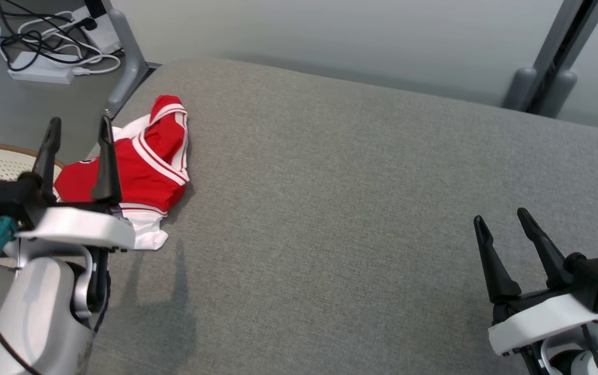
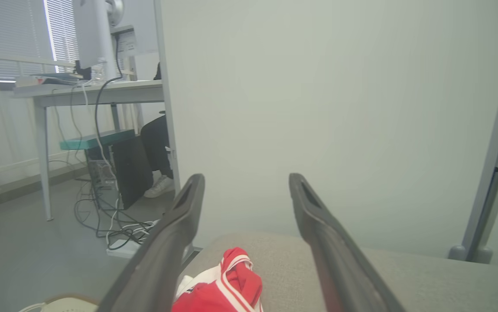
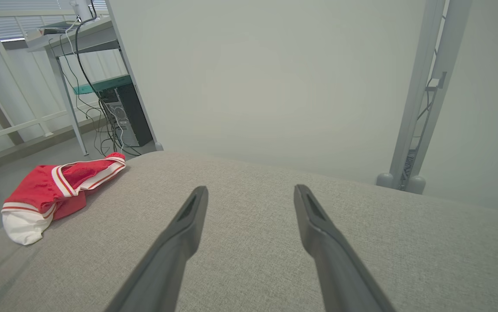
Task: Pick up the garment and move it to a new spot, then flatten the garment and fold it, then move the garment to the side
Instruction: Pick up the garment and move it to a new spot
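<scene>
The red-and-white garment [image 1: 148,156] lies crumpled at about ten o'clock on the grey surface [image 1: 356,182], right by its left edge, with a white hem trailing toward the near side. The left gripper [image 1: 80,122] hangs at nine o'clock, fingers spread wide and holding nothing; one finger shows in front of the cloth, though I can't tell whether it touches. The right gripper [image 1: 500,217] sits well apart at four o'clock, likewise spread and empty above bare grey fabric.
</scene>
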Available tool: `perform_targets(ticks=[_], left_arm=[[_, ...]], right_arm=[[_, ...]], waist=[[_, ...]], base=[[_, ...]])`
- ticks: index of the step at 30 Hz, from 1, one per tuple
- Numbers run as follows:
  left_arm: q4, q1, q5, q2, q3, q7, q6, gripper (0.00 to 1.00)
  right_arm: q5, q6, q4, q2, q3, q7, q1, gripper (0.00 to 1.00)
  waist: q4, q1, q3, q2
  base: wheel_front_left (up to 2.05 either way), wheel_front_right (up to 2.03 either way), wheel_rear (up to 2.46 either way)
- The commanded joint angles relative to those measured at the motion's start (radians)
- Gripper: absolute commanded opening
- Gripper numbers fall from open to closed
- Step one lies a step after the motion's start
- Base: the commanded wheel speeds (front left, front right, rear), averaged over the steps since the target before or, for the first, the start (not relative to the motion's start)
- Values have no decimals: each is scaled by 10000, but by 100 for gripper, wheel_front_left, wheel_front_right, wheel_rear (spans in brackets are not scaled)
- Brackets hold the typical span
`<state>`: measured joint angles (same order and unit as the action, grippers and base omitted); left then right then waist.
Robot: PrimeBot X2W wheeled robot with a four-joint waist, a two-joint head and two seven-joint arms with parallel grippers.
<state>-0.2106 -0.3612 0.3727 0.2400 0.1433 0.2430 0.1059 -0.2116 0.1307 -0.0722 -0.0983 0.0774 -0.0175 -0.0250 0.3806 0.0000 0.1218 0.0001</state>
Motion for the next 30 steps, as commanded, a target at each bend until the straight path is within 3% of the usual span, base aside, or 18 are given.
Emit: perform_targets(ticks=[1, 13, 23, 24, 25, 26, 27, 30], left_arm=[[-376, -386, 96, 98, -69, -107, -109, 100], [-6685, -3785, 789, 779, -68, -1691, -1409, 100], [-9588, -4926, 901, 837, 74, -2728, -1496, 100], [-9763, -4976, 916, 817, 90, -2760, -1499, 73], [-9763, -4976, 916, 817, 90, -2760, -1499, 73], [-9878, -5012, 936, 804, 98, -2698, -1512, 5], [-9963, -5053, 901, 808, 130, -2617, -1490, 0], [-10097, -5185, 888, 854, 152, -2243, -1508, 0]], right_arm=[[44, 1, -89, -108, 41, 78, -192, 100], [-62, 1, -384, -704, 440, 286, -1216, 100], [-48, 1, -421, -923, 535, 274, -1706, 100], [-51, 1, -416, -933, 538, 270, -1750, 100], [-51, 1, -416, -933, 538, 270, -1750, 100], [-57, 1, -406, -930, 530, 262, -1767, 100], [-62, 1, -394, -929, 514, 249, -1767, 100], [-67, 1, -349, -902, 457, 170, -1830, 100]], waist=[[-433, 0, 483, -1], [-1773, 0, 2537, -1], [-2050, 0, 3324, -1], [-2058, 0, 3349, -1], [-2058, 0, 3349, -1], [-2063, 0, 3365, -1], [-2061, 0, 3375, -1], [-2047, 0, 3339, -1]], base=[[0, 0, 0], [0, 0, 0], [0, 0, 0], [0, 0, 0], [0, 0, 0], [0, 0, 0], [0, 0, 0], [0, 0, 0]])
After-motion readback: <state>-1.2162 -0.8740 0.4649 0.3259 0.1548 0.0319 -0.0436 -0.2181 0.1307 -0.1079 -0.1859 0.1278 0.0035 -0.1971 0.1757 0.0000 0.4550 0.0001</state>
